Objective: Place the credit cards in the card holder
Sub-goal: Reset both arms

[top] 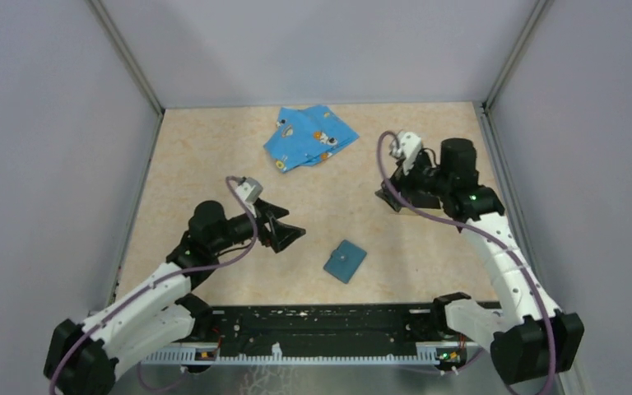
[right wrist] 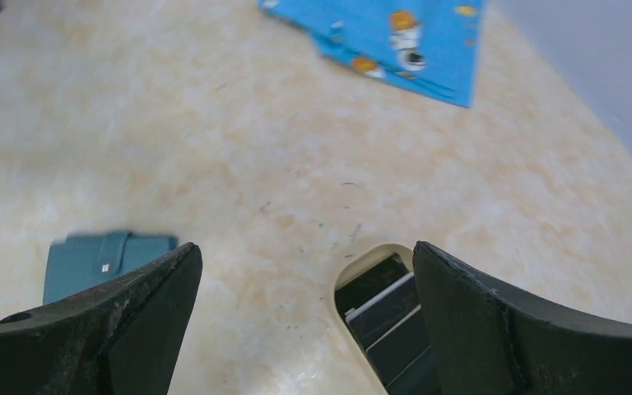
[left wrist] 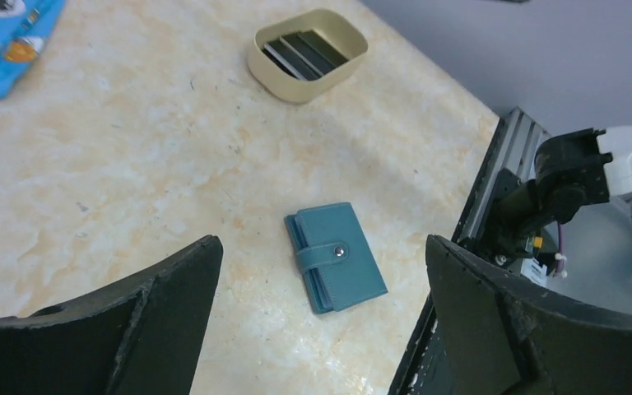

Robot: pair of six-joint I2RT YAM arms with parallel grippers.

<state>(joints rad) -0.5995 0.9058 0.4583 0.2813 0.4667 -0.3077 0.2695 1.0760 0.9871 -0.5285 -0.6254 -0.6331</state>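
Observation:
The card holder [top: 345, 261] is a teal wallet lying flat and snapped shut near the front middle of the table. In the left wrist view the card holder [left wrist: 336, 256] sits just ahead of my left gripper [left wrist: 321, 321], which is open and holds nothing. The credit cards [left wrist: 304, 51], black and flat, lie stacked in a tan oval tray [left wrist: 296, 86]. My right gripper [right wrist: 304, 321] is open and hovers at the tray [right wrist: 336, 300], with the cards [right wrist: 383, 316] partly behind its right finger. In the top view the left gripper [top: 284, 231] is left of the holder and the right gripper [top: 390, 197] covers the tray.
A bright blue cartoon-print cloth [top: 309, 136] lies crumpled at the back middle. The black rail [top: 321, 325] with both arm bases runs along the near edge. Grey walls close in the left, right and back sides.

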